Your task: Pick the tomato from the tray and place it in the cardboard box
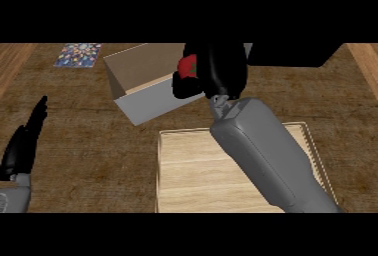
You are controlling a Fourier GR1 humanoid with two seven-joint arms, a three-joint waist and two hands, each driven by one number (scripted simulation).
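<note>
- The right hand (214,67) is curled round the tomato (187,66), which shows only as a red patch at the hand's nine o'clock side; the fingers hide most of it, as a wrapping grasp would.
- The hand and fruit hang over the cardboard box (140,70), at about its three o'clock rim. Whether the tomato is already past the rim or just outside it is hard to say from this steep view.
- My judgement: this is the carry's end, with the release still to come. The hand wants to be a little further toward nine o'clock, over the box's open middle, before the fingers uncurl.
- The right forearm (266,155) slants from five o'clock up to the hand, crossing the wooden tray (184,170), which lies at six o'clock of the box and shows bare wood where the arm does not cover it.
- The left hand (22,145) rests at the view's nine o'clock edge, fingers straight and pointing up, well apart from the work.
- A patterned mat (78,54) lies at the box's nine o'clock.
</note>
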